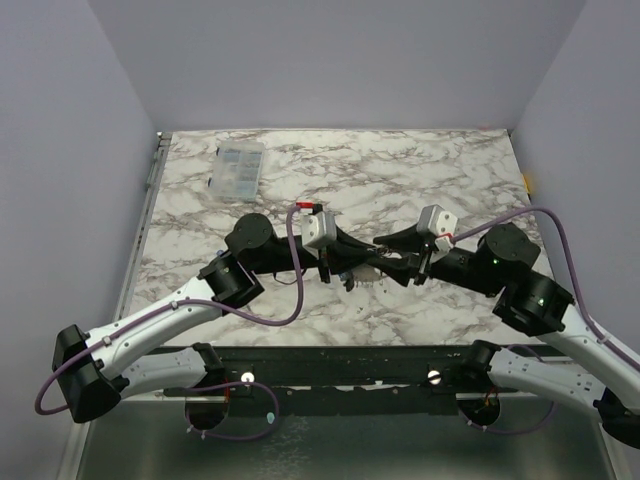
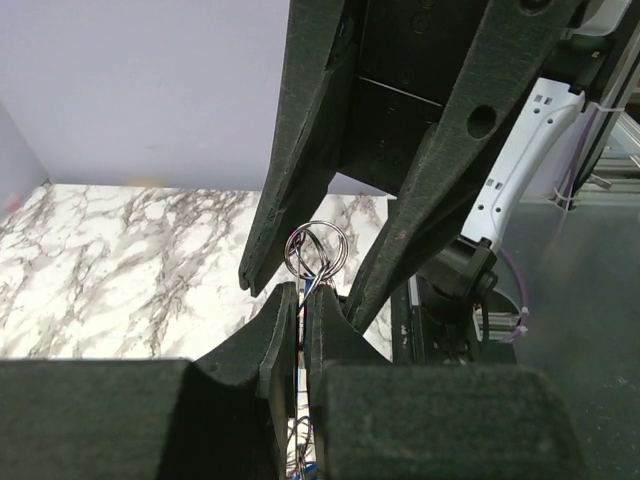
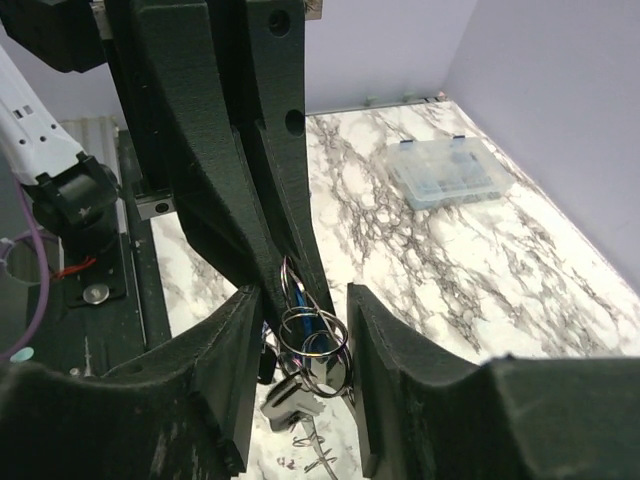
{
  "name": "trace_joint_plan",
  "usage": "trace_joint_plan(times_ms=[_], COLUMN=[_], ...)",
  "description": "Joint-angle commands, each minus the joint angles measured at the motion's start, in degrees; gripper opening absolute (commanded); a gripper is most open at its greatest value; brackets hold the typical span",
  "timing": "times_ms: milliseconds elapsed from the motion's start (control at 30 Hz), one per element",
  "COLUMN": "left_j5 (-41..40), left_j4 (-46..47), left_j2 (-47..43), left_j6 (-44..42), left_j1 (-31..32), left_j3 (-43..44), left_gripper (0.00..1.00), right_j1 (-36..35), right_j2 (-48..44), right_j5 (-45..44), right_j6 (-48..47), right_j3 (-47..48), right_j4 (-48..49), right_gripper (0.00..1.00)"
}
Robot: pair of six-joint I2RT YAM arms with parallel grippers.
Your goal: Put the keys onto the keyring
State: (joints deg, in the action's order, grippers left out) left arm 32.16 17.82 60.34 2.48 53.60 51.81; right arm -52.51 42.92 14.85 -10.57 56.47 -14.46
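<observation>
My left gripper [image 2: 302, 292] is shut on the rim of the keyring [image 2: 318, 248], a cluster of thin grey metal loops held above the table's middle. A blue key [image 3: 303, 305] runs along the pinched rim. A dark-headed key [image 3: 288, 395] hangs from the keyring [image 3: 312, 338]. My right gripper [image 3: 301, 300] faces the left one, its jaws apart on either side of the loops. Its right finger [image 3: 385, 360] looks close to or against them, while its left finger [image 3: 235, 370] stands off. From above, the left gripper [image 1: 352, 262] and right gripper [image 1: 396, 262] meet tip to tip.
A clear plastic compartment box [image 1: 238, 170] lies at the far left of the marble table [image 1: 420, 170], seen also as the box [image 3: 448, 172] in the right wrist view. Small wire bits [image 3: 322, 462] lie on the table under the grippers.
</observation>
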Motion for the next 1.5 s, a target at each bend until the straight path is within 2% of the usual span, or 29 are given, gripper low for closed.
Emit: trace_joint_plan(times_ms=[0, 167, 300, 467, 733, 933, 1033, 1100, 1200, 1267, 1333, 1467], left_j5=[1.37, 1.31, 1.37, 2.76, 6.69, 8.82, 9.11, 9.01, 6.51, 3.91, 0.44, -6.08], left_j4=[2.83, 2.7, 2.51, -0.14, -6.73, -9.57, -10.51, -11.12, -11.08, -10.63, -9.48, -3.31], left_j2=[-1.88, -1.98, -2.12, -2.07, -1.49, -1.34, -1.54, -1.62, -2.16, -2.36, -2.7, -2.84], left_j6=[-0.5, -0.68, -0.85, -2.2, -6.32, -8.16, -8.9, -9.63, -10.36, -10.16, -9.21, -3.27], left_j1=[-0.16, -0.17, -0.17, -0.16, -0.09, -0.14, -0.14, -0.14, -0.12, -0.16, -0.13, -0.1], left_j3=[-0.27, -0.46, -0.45, 0.67, 4.69, 6.95, 7.27, 7.51, 7.38, 7.22, 6.33, 3.83], left_gripper=[0.0, 0.0, 0.0, 0.0, 0.0, 0.0, 0.0, 0.0, 0.0, 0.0, 0.0, 0.0], right_j1=[-0.14, -0.14, -0.14, -0.14, -0.14, -0.14, -0.14, -0.14, -0.14, -0.14, -0.14, -0.14], right_j2=[0.65, 1.06, 1.86, 2.37, 7.35, 9.34, 10.89, 12.32, 13.31, 12.3, 10.03, 1.58], right_j5=[0.48, 0.74, 1.21, 6.27, 19.27, 26.0, 29.26, 31.63, 31.57, 28.68, 24.44, 9.55], right_j6=[-0.07, 0.27, 0.45, -0.16, -2.65, -3.03, -3.4, -3.59, -3.07, -1.63, 0.04, 2.47], right_j3=[1.88, 2.37, 3.09, 5.18, 12.69, 16.19, 19.12, 21.11, 22.97, 23.16, 22.35, 15.25], right_j4=[-1.76, -2.25, -3.47, -6.31, -17.37, -19.73, -21.58, -23.2, -23.82, -21.82, -17.8, -5.6], right_gripper=[0.38, 0.15, 0.06, 0.05, 0.05, 0.07, 0.11, 0.18, 0.54, 0.68, 0.74, 0.77])
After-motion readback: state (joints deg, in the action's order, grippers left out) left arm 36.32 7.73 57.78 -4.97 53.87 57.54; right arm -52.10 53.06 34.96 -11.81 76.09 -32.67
